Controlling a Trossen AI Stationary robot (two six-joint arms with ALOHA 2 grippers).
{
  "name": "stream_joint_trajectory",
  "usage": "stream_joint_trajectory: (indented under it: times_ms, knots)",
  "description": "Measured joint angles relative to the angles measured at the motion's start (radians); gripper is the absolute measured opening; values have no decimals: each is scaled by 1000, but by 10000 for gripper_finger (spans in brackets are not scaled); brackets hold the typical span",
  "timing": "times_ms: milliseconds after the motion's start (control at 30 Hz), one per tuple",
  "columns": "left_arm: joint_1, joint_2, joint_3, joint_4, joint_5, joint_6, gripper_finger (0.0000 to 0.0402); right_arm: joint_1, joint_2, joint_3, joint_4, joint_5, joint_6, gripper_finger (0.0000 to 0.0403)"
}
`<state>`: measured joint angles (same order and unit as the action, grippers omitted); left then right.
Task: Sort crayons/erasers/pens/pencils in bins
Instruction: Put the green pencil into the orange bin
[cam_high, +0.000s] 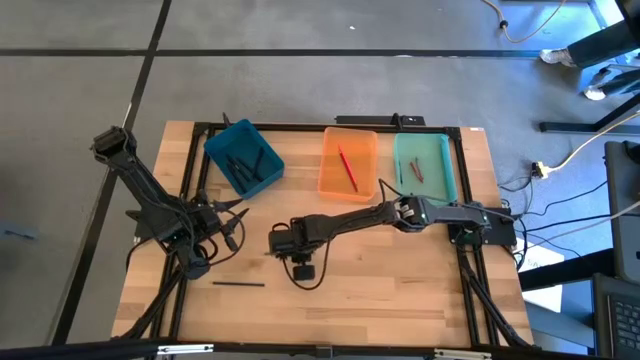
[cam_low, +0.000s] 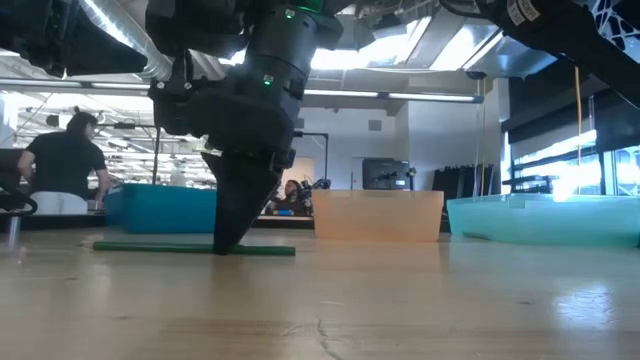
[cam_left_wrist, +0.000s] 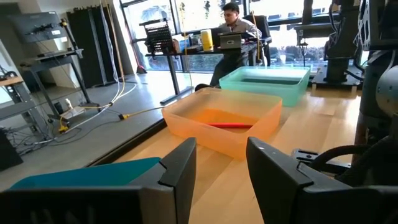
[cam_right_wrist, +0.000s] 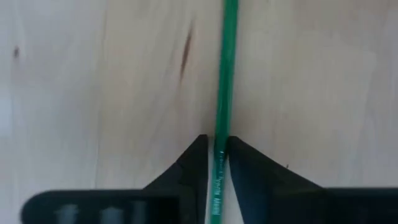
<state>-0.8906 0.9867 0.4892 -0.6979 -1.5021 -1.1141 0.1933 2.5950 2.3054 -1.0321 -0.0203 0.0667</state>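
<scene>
**Green pencil pinched flat on the worktop, not lifted yet**

Spotted the right claw (cam_right_wrist: 216, 144) stretched across to the near-left middle of the worktop (cam_high: 400, 290), pointed straight down over the green pencil (cam_right_wrist: 227, 62). Saw both fingers snug against the pencil's sides, so called it closed on the pencil. Guessed at the straight-down approach because a thin stick lying flat offers only its sides to squeeze. Looked gripped off-centre in the low view, so expected a bit of droop on any lift. Found the pencil flat on the wood, well apart from the bins.

Noticed the left claw (cam_left_wrist: 221, 149) open with nothing in it, parked at the left side of the worktop, probably just to stay clear of the reaching arm.

Counted three bins along the far edge: teal-blue bin (cam_high: 240, 124) on the left with dark sticks, orange bin (cam_high: 349, 130) in the middle with a red one, mint bin (cam_high: 425, 136) on the right with a couple more. Couldn't tell which bin suited a green pencil. Also saw one black stick (cam_high: 238, 283) loose near the left front, unsorted.
</scene>
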Motion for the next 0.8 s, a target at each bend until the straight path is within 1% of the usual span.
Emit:
stream_joint_trajectory:
  times_ms: [167, 267, 533, 800]
  knots:
    - [0, 0, 0, 0, 1, 0, 135, -4, 1, -1, 1, -16, -24, 31]
    - [0, 0, 0, 0, 2, 0, 135, -3, 0, -1, 1, -15, -25, 18]
    - [0, 0, 0, 0, 4, 0, 135, -7, 0, -2, 2, -23, -18, 27]
    - [0, 0, 0, 0, 5, 0, 135, -7, 0, -3, 42, -19, -17, 16]
